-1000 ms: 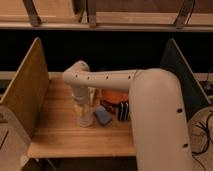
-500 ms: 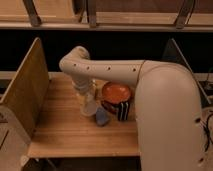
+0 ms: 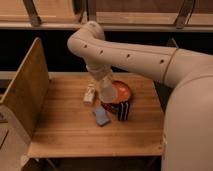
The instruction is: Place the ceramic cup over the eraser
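My gripper (image 3: 109,96) hangs at the end of the pale arm, just over the left rim of the red-orange bowl (image 3: 124,92). It is shut on what looks like the ceramic cup (image 3: 108,89), a pale tapered shape held tilted and lifted off the table. The eraser (image 3: 123,111), a small black striped block, stands on the wooden table in front of the bowl, slightly right of and below the cup.
A flat blue pad (image 3: 101,116) lies left of the eraser. A small white bottle-like object (image 3: 90,94) stands left of the gripper. A slanted wooden panel (image 3: 27,95) borders the table's (image 3: 70,135) left side, and the arm's bulky body fills the right.
The arm has swung right and risen, carrying the pale cup from beside the white bottle-like object to over the bowl's left rim. The eraser and blue pad stay where they were.
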`<state>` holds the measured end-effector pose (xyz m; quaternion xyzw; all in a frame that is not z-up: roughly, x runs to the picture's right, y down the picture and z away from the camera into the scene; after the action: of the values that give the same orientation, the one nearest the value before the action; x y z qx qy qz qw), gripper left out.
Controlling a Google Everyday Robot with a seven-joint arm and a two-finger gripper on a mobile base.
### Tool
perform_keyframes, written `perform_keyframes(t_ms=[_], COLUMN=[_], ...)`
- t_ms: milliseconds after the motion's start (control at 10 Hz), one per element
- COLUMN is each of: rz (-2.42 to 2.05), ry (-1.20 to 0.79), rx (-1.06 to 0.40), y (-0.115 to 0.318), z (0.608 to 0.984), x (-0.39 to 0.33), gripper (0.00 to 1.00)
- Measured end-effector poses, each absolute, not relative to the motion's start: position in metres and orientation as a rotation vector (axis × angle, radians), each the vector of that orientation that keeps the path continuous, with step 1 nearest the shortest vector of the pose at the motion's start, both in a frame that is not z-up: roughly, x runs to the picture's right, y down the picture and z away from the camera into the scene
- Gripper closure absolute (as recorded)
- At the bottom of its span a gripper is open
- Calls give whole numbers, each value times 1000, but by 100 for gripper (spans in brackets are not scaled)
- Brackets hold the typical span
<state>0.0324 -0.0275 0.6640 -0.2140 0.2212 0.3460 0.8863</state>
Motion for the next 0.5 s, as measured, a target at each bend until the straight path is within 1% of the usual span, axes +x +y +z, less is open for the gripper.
perform_keyframes(t_ms=[300, 500], rz=[916, 949], ry=[488, 489], rx=[-436, -434], y=[-22, -21], z=[638, 634], x=[94, 103], gripper=[100, 100])
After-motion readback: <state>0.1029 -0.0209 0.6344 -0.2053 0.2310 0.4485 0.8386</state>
